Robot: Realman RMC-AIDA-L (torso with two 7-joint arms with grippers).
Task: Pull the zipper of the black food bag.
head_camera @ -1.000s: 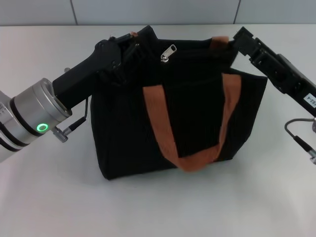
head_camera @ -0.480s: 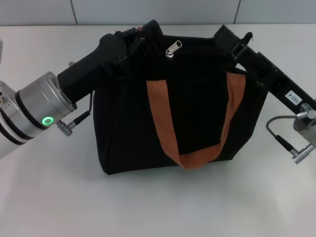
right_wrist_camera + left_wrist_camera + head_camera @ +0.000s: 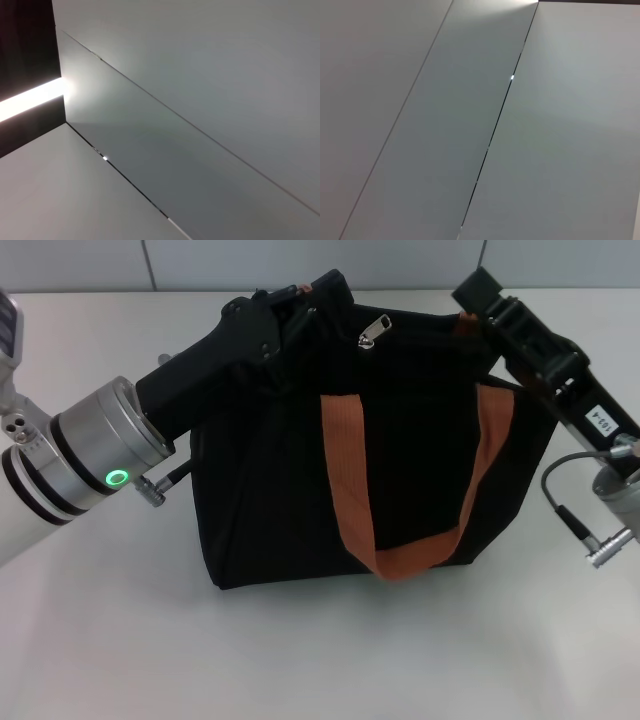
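- Left gripper (image 3: 300, 302) at the bag's upper left corner, buried against the black fabric by the top edge; looks clamped on that corner, but fingers hidden, so cannot tell for sure.
- Vs 1 s ago: shifted up and to the right w/ the corner, arm reaching further in over the surface (image 3: 120, 640).
- Right gripper (image 3: 472, 295) at the opposite upper corner, near the far strap end; fingers lost against the bag, cannot tell if spread or pinching.
- Half a sec ago sat lower, further left over the top; now pulled back toward the right corner.
- Zipper (image 3: 374, 331) tab sticking up on the top edge, between the two grippers, nearer the left one; neither touching it.
- Moved right w/ the whole bag, not along the zip, so likely no zip travel yet.
- Black food bag (image 3: 270, 500) upright, mid surface, orange-brown strap (image 3: 350, 480) hanging down its front; slid slightly right.
- Wrist views: only grey panels, no help.
- Judgement: bag being braced/repositioned; tab grab not yet done.
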